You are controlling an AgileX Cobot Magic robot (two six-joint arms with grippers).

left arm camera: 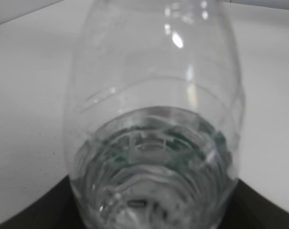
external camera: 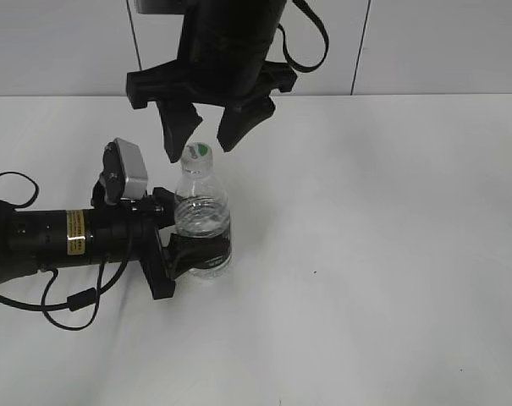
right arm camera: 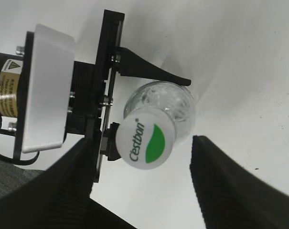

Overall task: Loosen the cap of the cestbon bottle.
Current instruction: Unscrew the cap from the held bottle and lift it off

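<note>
The cestbon bottle (external camera: 203, 216), clear with a dark green label band, stands upright on the white table. My left gripper (external camera: 184, 241) is shut on its lower body from the left; in the left wrist view the bottle (left arm camera: 154, 119) fills the frame between the dark jaw tips. The white cap (external camera: 197, 153) with a green leaf mark sits on top. My right gripper (external camera: 202, 138) hangs open just above the cap, one finger on each side, not touching. In the right wrist view the cap (right arm camera: 145, 141) lies between the spread fingers (right arm camera: 142, 183).
The left arm (external camera: 61, 237) lies along the table at the left with cables (external camera: 69, 300) beside it. The white table (external camera: 391, 254) stretches to the right and front. A white wall (external camera: 442, 42) rises behind.
</note>
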